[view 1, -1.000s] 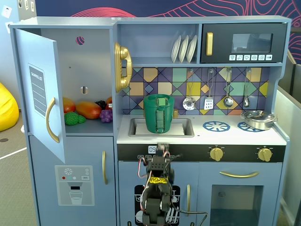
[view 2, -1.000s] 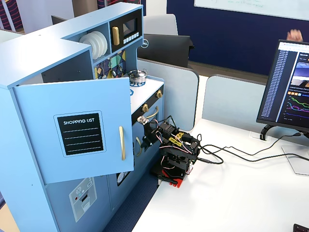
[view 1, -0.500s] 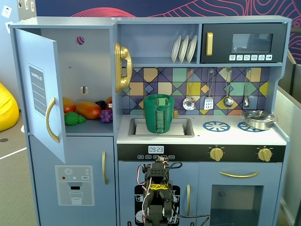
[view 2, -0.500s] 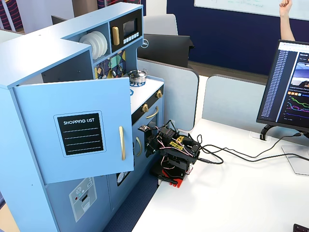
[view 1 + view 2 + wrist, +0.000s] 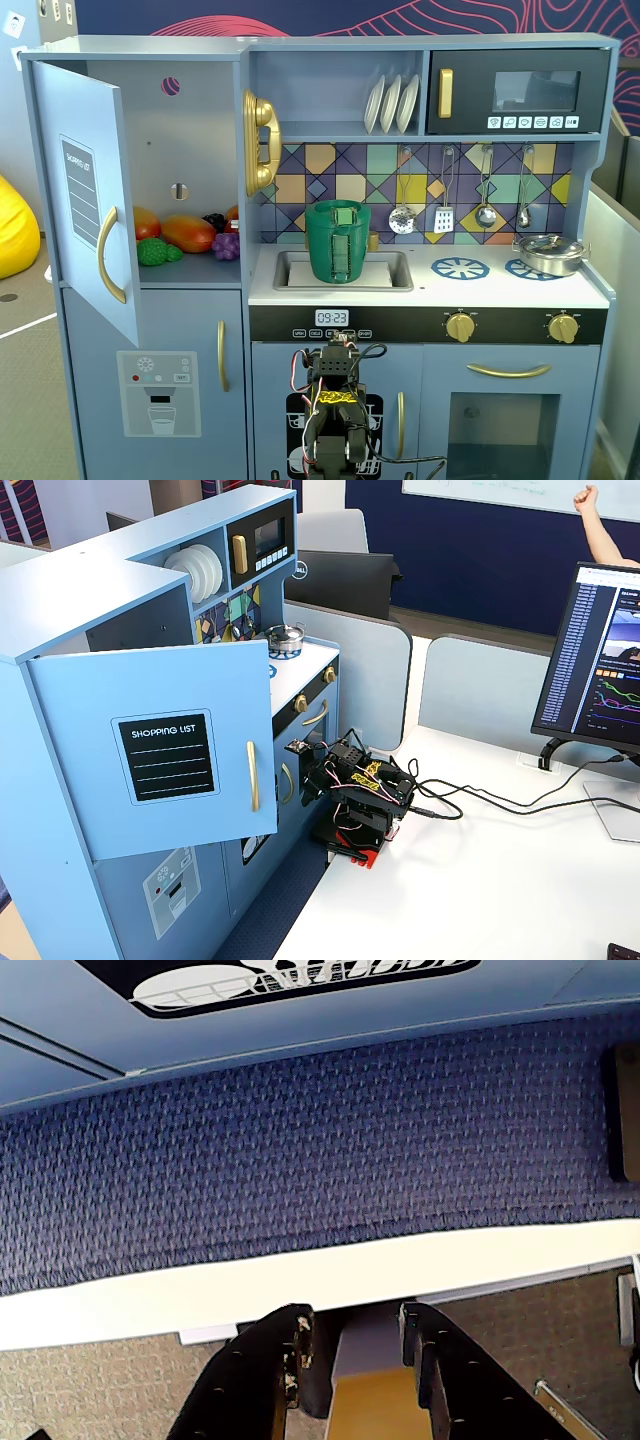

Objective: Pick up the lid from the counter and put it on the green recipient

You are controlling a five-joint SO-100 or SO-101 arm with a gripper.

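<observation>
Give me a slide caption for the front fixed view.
Lidded green pot sits in the toy kitchen's sink; the arm is folded low below the counter.

Blue kitchen counter (image 5: 420,290), green recipient (image 5: 337,241) in sink, silver pan (image 5: 549,253) on burner

Sink (image 5: 395,270): filled by the green pot (image 5: 338,242), lid (image 5: 338,212) on top; open air above it up to the shelf (image 5: 335,137). Counter (image 5: 500,290), right: burner rings (image 5: 459,268) flat, silver pan (image 5: 548,253) far right. My claw (image 5: 352,1345), empty, faces bare carpet (image 5: 300,1160) below the counter.
</observation>
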